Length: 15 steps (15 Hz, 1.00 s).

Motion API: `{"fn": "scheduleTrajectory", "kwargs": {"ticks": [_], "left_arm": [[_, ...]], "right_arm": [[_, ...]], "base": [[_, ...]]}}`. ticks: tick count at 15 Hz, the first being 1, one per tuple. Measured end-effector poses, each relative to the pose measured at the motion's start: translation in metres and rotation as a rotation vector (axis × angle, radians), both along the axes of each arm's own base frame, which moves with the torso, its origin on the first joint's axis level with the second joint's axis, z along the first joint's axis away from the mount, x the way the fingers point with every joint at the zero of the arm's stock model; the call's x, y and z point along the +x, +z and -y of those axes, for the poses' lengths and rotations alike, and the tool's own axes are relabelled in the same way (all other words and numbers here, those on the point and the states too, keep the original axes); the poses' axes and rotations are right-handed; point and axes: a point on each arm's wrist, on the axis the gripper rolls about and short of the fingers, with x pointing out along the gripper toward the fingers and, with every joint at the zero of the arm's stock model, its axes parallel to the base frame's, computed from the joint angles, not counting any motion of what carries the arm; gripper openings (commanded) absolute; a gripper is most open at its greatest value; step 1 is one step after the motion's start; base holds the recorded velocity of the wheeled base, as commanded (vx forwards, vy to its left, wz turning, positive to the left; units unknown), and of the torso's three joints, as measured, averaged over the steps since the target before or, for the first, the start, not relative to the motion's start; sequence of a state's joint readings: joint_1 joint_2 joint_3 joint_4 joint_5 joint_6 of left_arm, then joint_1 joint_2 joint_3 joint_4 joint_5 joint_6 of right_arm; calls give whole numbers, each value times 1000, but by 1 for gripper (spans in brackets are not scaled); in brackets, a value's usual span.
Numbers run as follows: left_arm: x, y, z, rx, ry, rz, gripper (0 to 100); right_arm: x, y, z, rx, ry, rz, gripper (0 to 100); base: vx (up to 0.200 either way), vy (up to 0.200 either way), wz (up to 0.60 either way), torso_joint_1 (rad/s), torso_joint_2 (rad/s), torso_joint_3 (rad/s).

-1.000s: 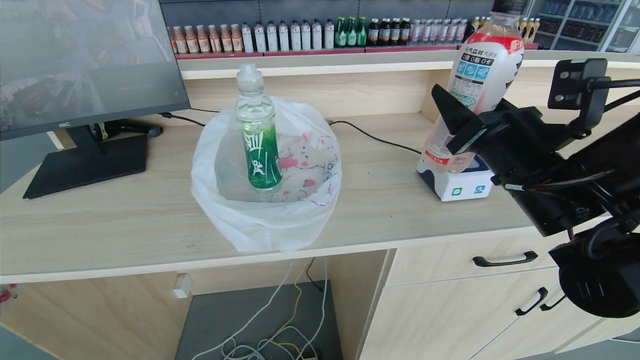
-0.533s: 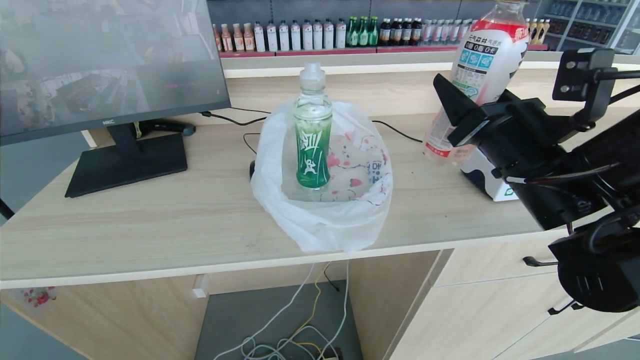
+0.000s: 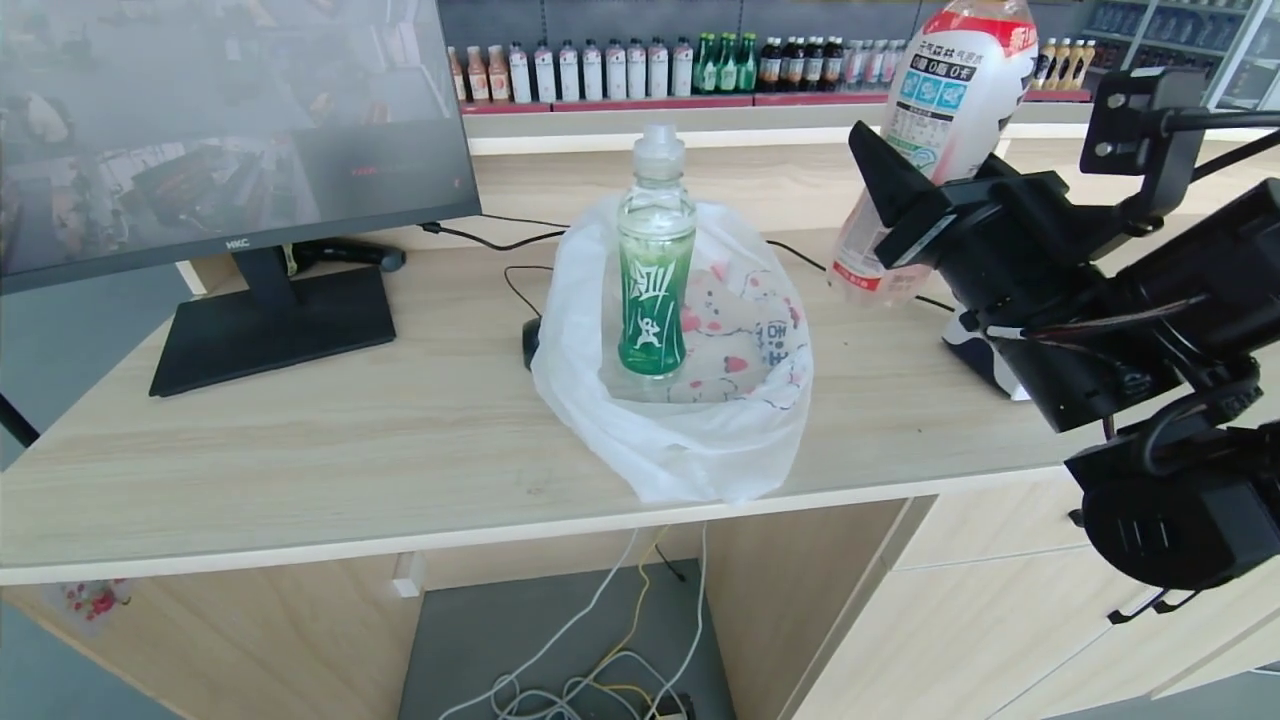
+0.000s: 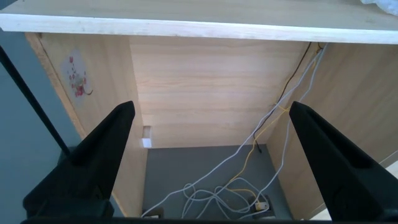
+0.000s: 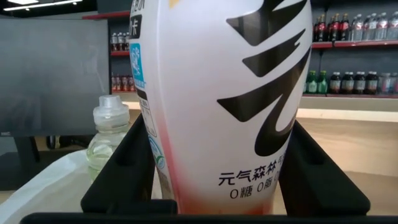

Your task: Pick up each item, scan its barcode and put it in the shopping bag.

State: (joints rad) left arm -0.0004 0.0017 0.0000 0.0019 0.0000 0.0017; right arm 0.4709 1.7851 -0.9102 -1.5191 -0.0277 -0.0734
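The pink bottle (image 3: 930, 150) hangs in the upper right of the head view, tilted with its cap toward the top edge. It is clear of the counter (image 3: 300, 450), and the right jaws are clamped across its lower body. In the right wrist view the bottle (image 5: 230, 106) sits squarely between the two black jaws, both pressed to its sides.

Just below it and toward the right edge, the white scanner (image 3: 985, 355) is half hidden behind the arm. At centre frame the bag (image 3: 690, 440) sits open-mouthed on the counter with a green bottle (image 3: 655, 290) upright inside. A mouse (image 3: 531, 342) lies just beside the bag and a monitor (image 3: 220, 130) stands at upper left.

The left jaws are spread wide with nothing between them, low before the counter's open underside with its cables (image 4: 249, 186).

I judge this to be the step from scanner to bag, though nothing shows whether the scan registered. Next, the bottle should go leftward over the bag's mouth and down into the free space beside the green bottle without tipping it. Only then should the jaws let go.
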Motion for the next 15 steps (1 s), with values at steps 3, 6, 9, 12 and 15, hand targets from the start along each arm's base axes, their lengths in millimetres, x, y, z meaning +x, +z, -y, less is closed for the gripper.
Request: {"fn": "scheduleTrajectory", "kwargs": {"ticks": [3,6,9,12,15], "left_arm": [[0,0,0,0,1,0,100],[0,0,0,0,1,0,100],[0,0,0,0,1,0,100],[0,0,0,0,1,0,100],[0,0,0,0,1,1,100]], "right_arm": [[4,1,-15,-15,38,17,0],[14,-6,-28,-25,55,12,0],[26,-18,-41,-67,81,5,0],[39,-25,-49,-74,74,3,0],[50,-31,-56,-76,77,0,0]], "base": [[0,0,0,0,0,0],[0,0,0,0,0,0],[0,0,0,0,0,0],[0,0,0,0,0,0],[0,0,0,0,0,0]]}}
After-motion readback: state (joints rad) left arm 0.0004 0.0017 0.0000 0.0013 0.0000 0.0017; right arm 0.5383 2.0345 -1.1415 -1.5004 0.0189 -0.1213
